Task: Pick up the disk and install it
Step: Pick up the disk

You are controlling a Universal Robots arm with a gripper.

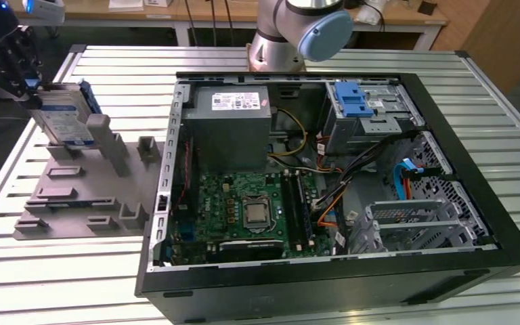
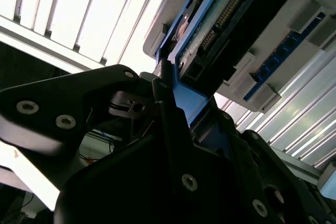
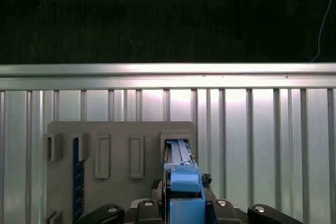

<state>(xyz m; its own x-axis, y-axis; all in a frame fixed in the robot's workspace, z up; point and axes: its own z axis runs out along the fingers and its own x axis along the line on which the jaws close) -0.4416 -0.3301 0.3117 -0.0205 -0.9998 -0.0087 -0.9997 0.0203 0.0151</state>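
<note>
This looks like a robotics lab or test workshop. A slatted metal table [image 1: 52,284] carries 1 robot arm's base [image 1: 273,47] at its far edge, an open PC case [image 1: 332,288] with its boards and cables bare across the middle, and a grey slotted rack [image 1: 79,203] near the exterior view's left edge, with a disk [image 1: 61,118] upright at it. Wooden benches [image 1: 395,19] with hanging cables stand beyond the table.

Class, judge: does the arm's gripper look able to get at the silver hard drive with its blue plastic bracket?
Probably yes: the gripper sits at the top edge of the silver hard drive, upright in the grey holder.
</note>
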